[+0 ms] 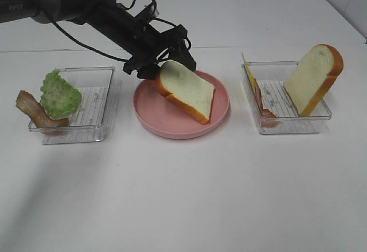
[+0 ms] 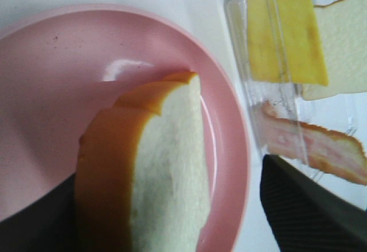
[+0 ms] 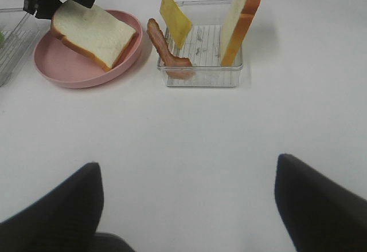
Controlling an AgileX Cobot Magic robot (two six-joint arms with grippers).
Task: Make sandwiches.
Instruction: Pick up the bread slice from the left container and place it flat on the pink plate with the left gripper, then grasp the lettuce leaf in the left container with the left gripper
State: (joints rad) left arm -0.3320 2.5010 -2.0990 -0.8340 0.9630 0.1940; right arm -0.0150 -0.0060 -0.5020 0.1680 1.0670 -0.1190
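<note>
A white bread slice [image 1: 186, 91] with orange-brown crust lies tilted on the pink plate [image 1: 155, 120], its far-left end raised. My left gripper [image 1: 163, 63] hovers at that raised end. In the left wrist view the slice [image 2: 166, 177] sits between the jaws with a clear gap to one finger [image 2: 309, 212], so the jaws are open. My right gripper [image 3: 189, 206] stands open over bare table near the front, nothing between its fingers. A second bread slice [image 1: 312, 80] stands upright in the right tray [image 1: 298, 127], beside a yellow cheese slice [image 1: 248, 69] and a bacon strip [image 1: 265, 109].
A clear tray [image 1: 97, 132] at the left holds ruffled green lettuce [image 1: 59, 94] and a brown bacon strip [image 1: 34, 109] hanging over its rim. The left arm reaches in from the back left above that tray. White table extends in front of the plate.
</note>
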